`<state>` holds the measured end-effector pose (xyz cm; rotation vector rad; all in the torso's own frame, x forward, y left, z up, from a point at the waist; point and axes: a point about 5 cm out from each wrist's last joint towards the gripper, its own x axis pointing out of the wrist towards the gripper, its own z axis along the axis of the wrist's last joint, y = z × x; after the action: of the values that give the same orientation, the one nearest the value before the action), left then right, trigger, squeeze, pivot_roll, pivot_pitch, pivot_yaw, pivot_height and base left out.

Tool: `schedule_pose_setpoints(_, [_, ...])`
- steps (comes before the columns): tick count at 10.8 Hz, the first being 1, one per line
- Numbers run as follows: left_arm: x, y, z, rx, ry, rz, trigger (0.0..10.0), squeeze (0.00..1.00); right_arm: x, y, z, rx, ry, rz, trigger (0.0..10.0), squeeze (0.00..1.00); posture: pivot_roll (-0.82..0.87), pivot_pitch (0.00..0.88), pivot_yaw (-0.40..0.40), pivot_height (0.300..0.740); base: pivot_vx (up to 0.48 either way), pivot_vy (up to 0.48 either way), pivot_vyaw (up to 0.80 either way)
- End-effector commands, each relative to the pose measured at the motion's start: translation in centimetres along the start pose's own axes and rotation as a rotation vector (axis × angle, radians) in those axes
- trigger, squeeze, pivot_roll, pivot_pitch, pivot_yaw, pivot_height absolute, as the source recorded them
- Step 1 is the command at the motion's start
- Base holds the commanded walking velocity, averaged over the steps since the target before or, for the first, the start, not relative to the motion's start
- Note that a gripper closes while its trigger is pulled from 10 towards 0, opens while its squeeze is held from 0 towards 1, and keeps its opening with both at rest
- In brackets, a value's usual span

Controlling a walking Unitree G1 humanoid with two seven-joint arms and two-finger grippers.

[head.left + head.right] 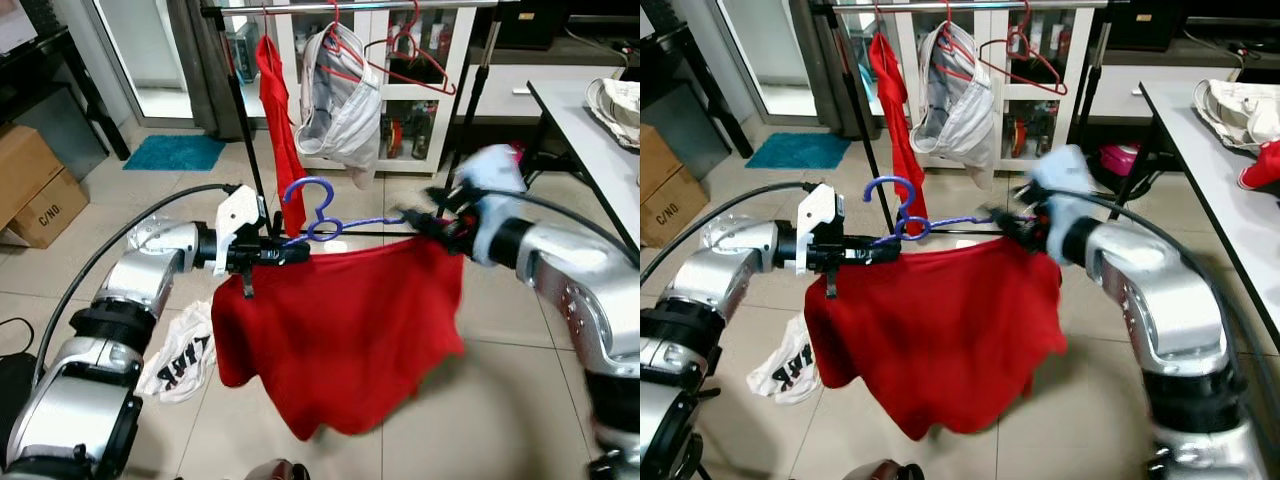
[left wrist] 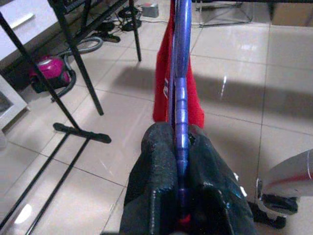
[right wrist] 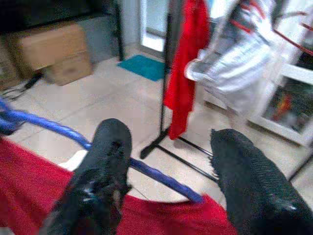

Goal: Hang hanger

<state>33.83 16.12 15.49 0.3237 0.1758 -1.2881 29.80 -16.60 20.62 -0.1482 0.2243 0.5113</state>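
Blue hanger clamped in left gripper carries a red shirt; right gripper, blurred, spread wide around its far end.

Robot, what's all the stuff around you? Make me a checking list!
Surface: pale tiled floor, glossy.
Job's things: blue hanger carrying a red cloth; rail above holds a red garment, a white garment and a red hanger.
Clutter: white printed cloth on the floor; cardboard boxes; teal mat.
Grippers: left end effector shut on the blue hanger; right end effector open around its bar.
Cables: black cable over the left arm.
Surroundings: cabinet, table.
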Motion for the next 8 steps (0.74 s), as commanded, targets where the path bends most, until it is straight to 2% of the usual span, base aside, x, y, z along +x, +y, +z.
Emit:
schedule_pose_setpoints(1, [-0.3,0.3,0.6,0.019,-0.026,0.026,0.0,0.0,-0.2,-0.1,-0.3,0.02,0.013,-0.049,10.0,0.2,-0.16,0.0,0.136,0.74,0.0,0.0,0.0])
schedule_pose_setpoints(2, [-0.3,0.3,0.6,0.022,-0.023,0.043,0.0,0.0,-0.2,0.0,-0.8,0.067,0.016,-0.111,10.0,0.0,-0.16,0.0,0.133,0.74,0.0,0.0,0.0])
schedule_pose_setpoints(4, [-0.3,0.3,0.3,0.026,-0.01,0.073,0.0,0.0,-0.4,-0.3,-1.0,0.195,0.01,-0.209,10.0,0.0,-0.16,0.0,0.139,0.74,0.0,0.0,0.0])
schedule_pose_setpoints(5, [-0.3,0.4,0.1,0.03,0.003,0.093,0.0,0.0,-0.4,-0.2,-1.5,0.245,0.048,-0.233,10.0,0.0,-0.16,0.0,0.136,0.74,0.0,0.0,0.0])
schedule_pose_setpoints(8, [-0.3,0.4,0.3,0.024,-0.013,0.114,0.0,0.0,-0.3,-0.2,-2.4,0.316,0.117,-0.283,10.0,0.0,-0.16,0.0,0.134,0.74,0.0,0.0,0.0])
